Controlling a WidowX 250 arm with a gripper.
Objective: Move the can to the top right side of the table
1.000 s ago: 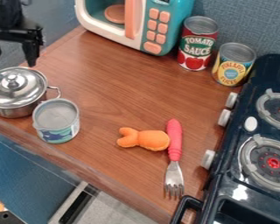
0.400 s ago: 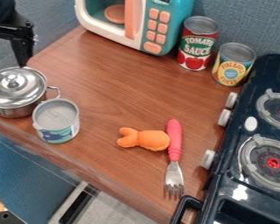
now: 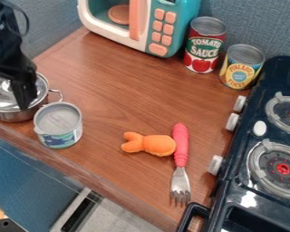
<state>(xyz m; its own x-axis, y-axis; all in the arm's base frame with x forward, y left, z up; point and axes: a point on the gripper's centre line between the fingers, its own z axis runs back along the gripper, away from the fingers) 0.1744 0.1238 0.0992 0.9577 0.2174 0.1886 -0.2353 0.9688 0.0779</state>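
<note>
A: ok so from where I'm standing, the gripper (image 3: 8,95) is hanging over the pot (image 3: 13,117) on the left, fingers spread, lid (image 3: 3,97) peeking through the gap.

B: lol and the short can (image 3: 58,135)?

A: upright just beside the pot, left side of the table (image 3: 111,90). red can (image 3: 203,50) and yellow can (image 3: 238,70) stand top right, orange toy (image 3: 155,144) beside the fork (image 3: 181,145).
</note>
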